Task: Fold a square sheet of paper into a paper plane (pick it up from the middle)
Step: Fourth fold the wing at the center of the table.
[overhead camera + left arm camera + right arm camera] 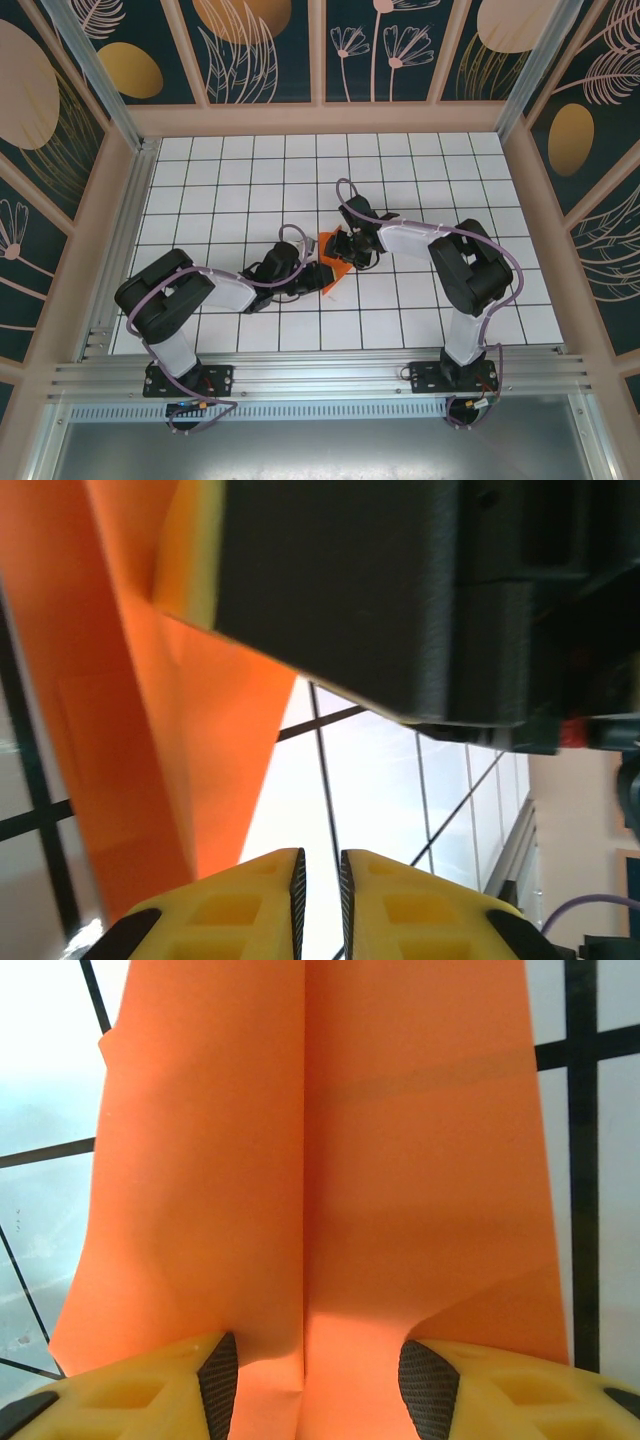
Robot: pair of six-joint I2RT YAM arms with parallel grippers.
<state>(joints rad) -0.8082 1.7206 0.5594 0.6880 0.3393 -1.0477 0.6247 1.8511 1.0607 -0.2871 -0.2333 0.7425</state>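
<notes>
Right wrist, creased orange paper [420, 1160] lying between parted jaws

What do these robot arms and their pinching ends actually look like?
The left arm and right arm have chunky black joints linked by white shells, with lilac cables looping alongside. The left tool and right tool each have two yellow fingers with dark textured pads.

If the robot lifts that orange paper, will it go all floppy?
The orange paper looks thin, so it is probably floppy, though its centre crease likely stiffens it lengthwise. It seems very light, so a nudge would probably slide it across the tiled table.
</notes>
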